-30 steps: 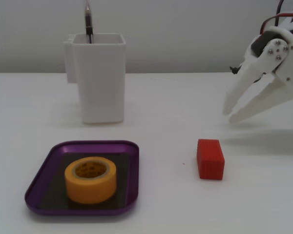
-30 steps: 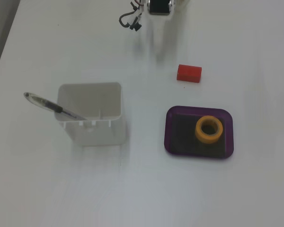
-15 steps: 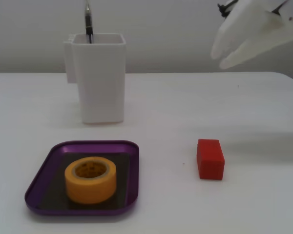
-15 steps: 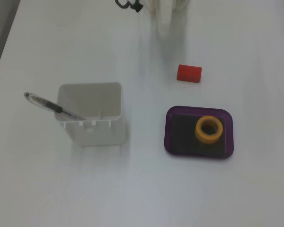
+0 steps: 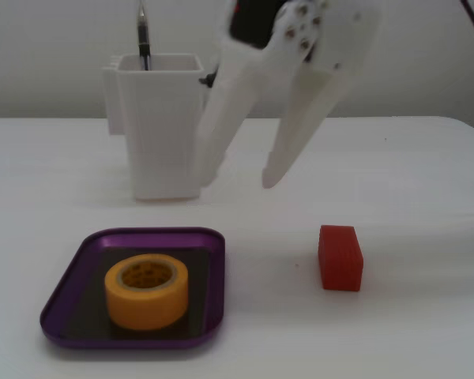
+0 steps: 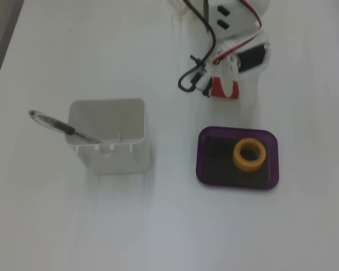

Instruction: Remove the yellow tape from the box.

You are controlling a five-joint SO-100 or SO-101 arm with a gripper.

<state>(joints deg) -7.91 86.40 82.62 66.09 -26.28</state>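
Note:
The yellow tape [image 5: 146, 306] lies flat inside the purple box [image 5: 63, 304] at the front left of the table, and the top-down fixed view shows the yellow tape [image 6: 237, 156] in the right half of the box [image 6: 214, 161]. My white gripper [image 5: 237, 180] hangs open in the air, up and to the right of the box, with nothing between its fingers. One fingertip [image 5: 206, 175] is in front of the white container. The arm [image 6: 231, 28] reaches in from the top edge and stops short of the box.
A tall white container [image 5: 162, 126] holding a pen [image 5: 143, 35] stands behind the box. A red block [image 5: 340, 257] lies to the right of the box. From above, the gripper partly covers the red block [image 6: 216, 87].
The gripper has swung from the upper right of the side view to the middle, risen a little and spread its fingers wider. Tape, box and red block have not moved.

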